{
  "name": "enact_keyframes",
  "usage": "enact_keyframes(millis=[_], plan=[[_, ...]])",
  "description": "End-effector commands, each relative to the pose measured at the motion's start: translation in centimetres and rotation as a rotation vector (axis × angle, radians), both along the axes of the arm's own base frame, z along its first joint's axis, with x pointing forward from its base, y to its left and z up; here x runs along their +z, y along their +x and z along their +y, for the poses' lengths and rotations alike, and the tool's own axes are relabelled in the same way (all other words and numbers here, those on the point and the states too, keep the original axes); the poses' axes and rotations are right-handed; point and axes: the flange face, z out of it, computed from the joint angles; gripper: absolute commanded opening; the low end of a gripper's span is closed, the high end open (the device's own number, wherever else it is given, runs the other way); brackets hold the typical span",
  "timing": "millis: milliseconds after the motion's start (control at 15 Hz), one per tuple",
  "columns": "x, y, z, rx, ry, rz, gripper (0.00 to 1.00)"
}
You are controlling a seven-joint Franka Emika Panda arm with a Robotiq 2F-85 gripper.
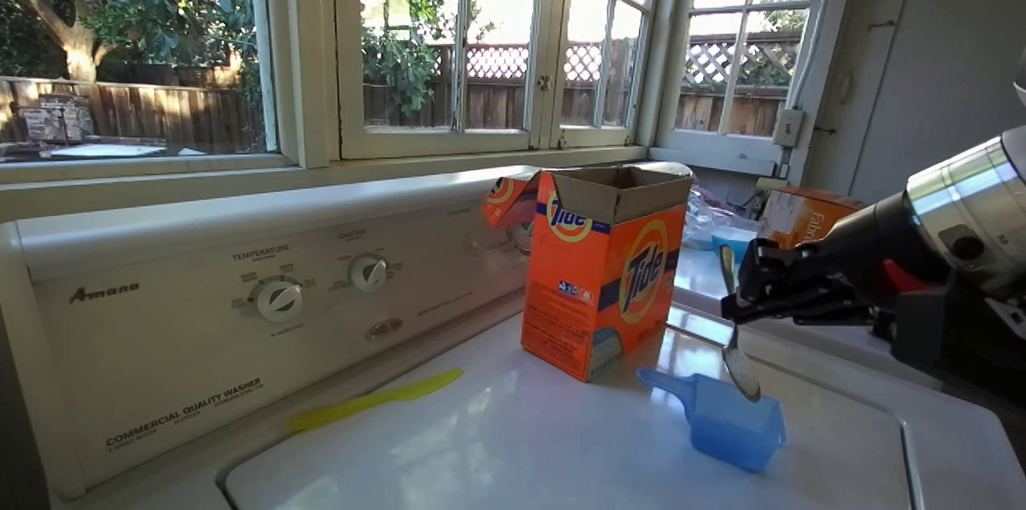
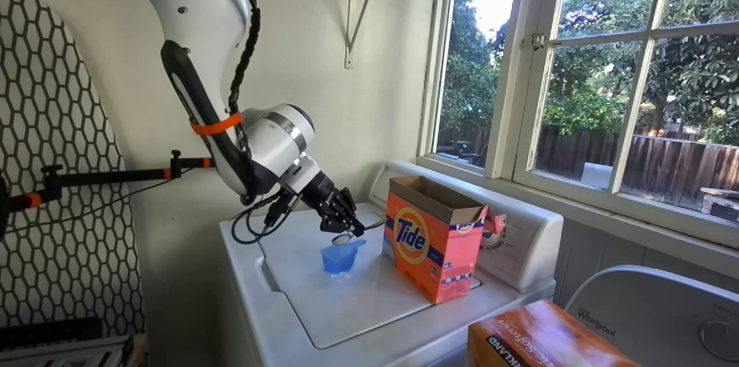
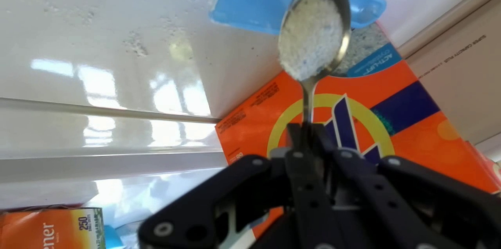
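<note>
White washer [image 2: 323, 309] bears open Tide box [image 2: 433, 243] near held spoon [image 3: 308, 94].

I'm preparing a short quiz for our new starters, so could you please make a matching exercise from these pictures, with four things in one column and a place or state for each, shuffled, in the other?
Things:
1. Spoon
2. Blue scoop
3. Tide box
4. Yellow utensil

Places or states:
A. Lying near the foot of the control panel
B. Gripped by the hand, with white powder in its bowl
C. Standing upright, its cardboard top open
D. Translucent, resting on the washer lid

Right pairs: 1-B, 2-D, 3-C, 4-A
</note>
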Motion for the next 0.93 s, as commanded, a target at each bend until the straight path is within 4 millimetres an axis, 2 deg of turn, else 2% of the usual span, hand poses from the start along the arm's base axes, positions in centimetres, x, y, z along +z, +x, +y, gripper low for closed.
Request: enact_keyframes(millis=[0, 867], plan=[[-0.51, -0.71, 0.22, -0.011, -0.008, -0.033, 0.02], [-0.48, -1.05, 0.85, -0.032, -0.067, -0.089, 0.02]])
